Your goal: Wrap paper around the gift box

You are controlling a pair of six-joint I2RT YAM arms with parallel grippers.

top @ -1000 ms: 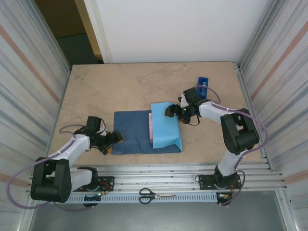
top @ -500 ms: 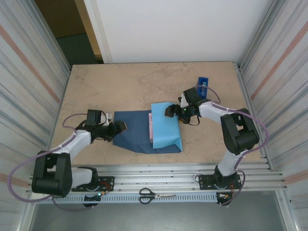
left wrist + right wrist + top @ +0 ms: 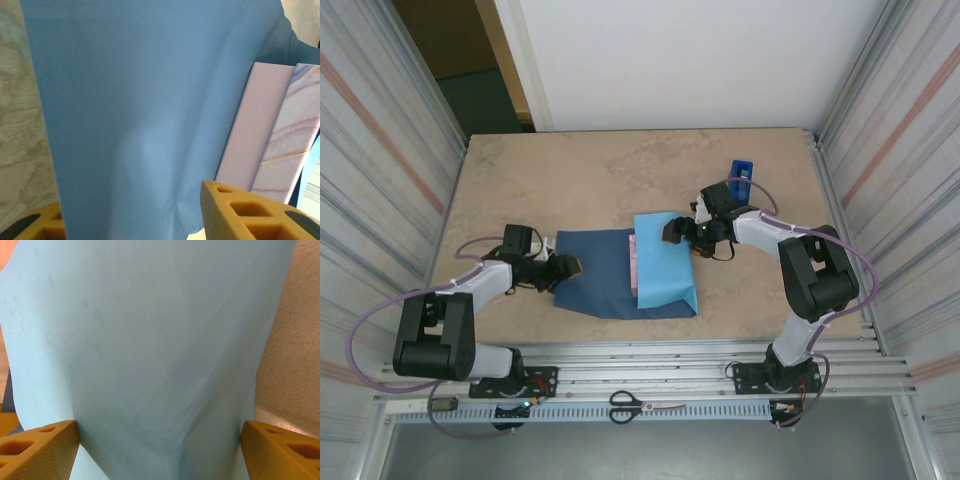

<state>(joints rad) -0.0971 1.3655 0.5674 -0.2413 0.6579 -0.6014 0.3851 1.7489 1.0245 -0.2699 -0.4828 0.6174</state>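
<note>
The paper (image 3: 595, 275) lies dark navy side up mid-table, with a sky-blue flap (image 3: 665, 265) folded over the gift box (image 3: 633, 265), whose pink edge peeks out. My left gripper (image 3: 567, 267) is at the sheet's left edge, whose near-left corner is raised. In the left wrist view the paper (image 3: 140, 100) hangs between the spread fingers of the left gripper (image 3: 130, 200), and the marbled gift box (image 3: 280, 130) shows to the right. My right gripper (image 3: 678, 232) rests on the far end of the flap. The right gripper (image 3: 160, 427) is open, straddling the paper (image 3: 150, 330).
A small royal-blue tape dispenser (image 3: 741, 172) stands behind the right arm near the back right. Scissors (image 3: 642, 405) lie on the metal rail in front of the table (image 3: 570, 180). Ribbed metal walls close in both sides.
My left gripper has moved from the sheet's near-left corner toward the back along the left edge. It has lifted that corner and narrowed its jaws. The right arm has not moved.
</note>
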